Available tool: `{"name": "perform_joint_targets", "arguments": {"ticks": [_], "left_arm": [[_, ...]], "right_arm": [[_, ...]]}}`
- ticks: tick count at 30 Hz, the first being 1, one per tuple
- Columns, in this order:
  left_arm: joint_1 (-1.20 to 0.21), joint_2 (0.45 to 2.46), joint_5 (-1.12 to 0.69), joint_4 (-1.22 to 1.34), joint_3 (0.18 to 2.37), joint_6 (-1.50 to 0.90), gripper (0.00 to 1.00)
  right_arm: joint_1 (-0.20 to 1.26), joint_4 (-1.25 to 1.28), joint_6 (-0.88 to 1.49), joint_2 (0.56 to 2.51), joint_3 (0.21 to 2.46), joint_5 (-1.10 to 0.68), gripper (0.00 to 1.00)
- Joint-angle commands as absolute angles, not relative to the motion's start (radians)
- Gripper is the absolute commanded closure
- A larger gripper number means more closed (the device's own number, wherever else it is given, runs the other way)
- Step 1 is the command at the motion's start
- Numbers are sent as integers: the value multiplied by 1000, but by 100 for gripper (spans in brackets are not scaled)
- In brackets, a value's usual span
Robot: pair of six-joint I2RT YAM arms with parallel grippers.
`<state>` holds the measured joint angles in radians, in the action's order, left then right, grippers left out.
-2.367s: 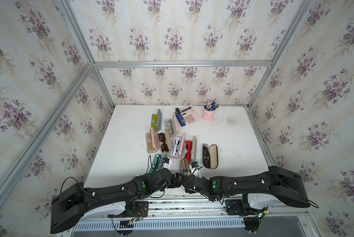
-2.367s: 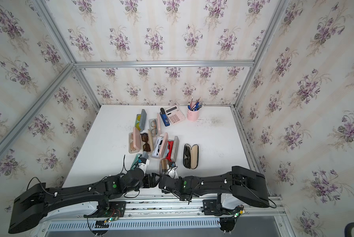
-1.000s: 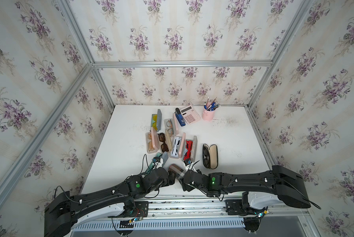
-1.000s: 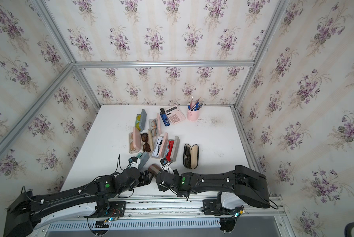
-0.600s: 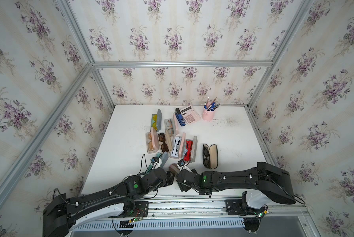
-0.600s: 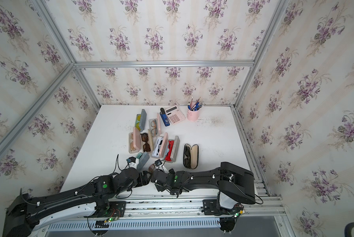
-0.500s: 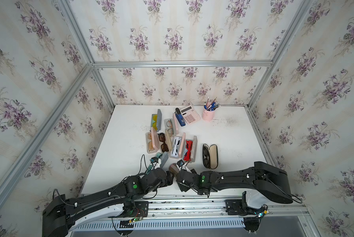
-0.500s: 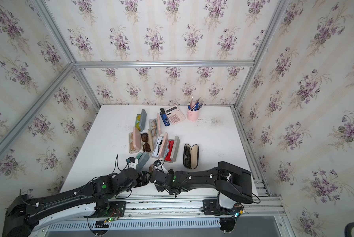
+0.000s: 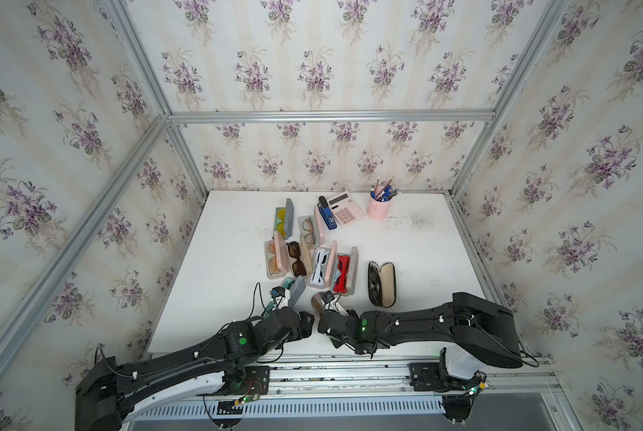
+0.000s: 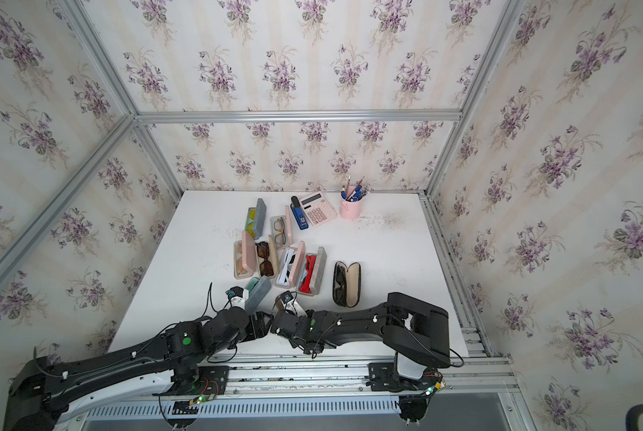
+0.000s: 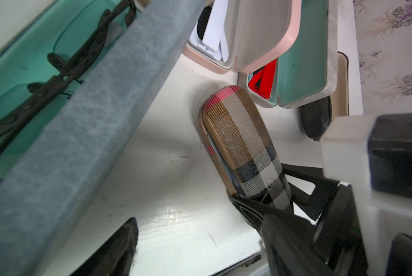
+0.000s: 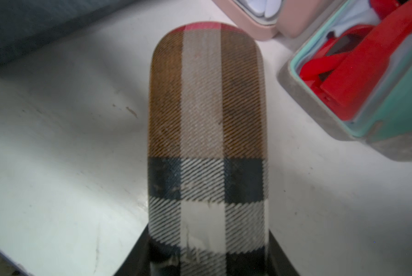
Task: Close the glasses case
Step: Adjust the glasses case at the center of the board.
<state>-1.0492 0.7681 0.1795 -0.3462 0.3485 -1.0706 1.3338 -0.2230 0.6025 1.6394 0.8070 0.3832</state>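
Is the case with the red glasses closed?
No, the grey case is open, with the red glasses showing inside it.

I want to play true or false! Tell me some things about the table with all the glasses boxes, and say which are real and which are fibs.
1. The right end effector has its fingers on both sides of the plaid case. True.
2. The red glasses lie on the bare table. False: they lie inside an open grey case.
3. The pen cup is pink. True.
4. The calculator lies at the near edge, by the arms. False: it lies at the back, next to the pen cup.
5. The black case is shut. False: it lies open.
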Motion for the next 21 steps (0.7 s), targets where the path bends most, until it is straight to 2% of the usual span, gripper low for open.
{"name": "perform_joint_targets", "arguments": {"ticks": [1,3,9,16,21], "left_arm": [[-1049,779,189,-338,347,-1055,16],[-1048,788,186,-328,347,-1050,16],[-1048,810,175,-304,354,-1041,16],[-1048,840,169,-284,363,-1030,16],[-1048,889,153,-256,376,-1022,16]], "right_arm": [[1333,-306,619,1628,799,426,67],[1334,-309,625,1622,793,427,65],[1333,-324,655,1645,782,422,41],[1350,-288,680,1566,760,429,27],[1350,-210,668,1440,707,390,22]]}}
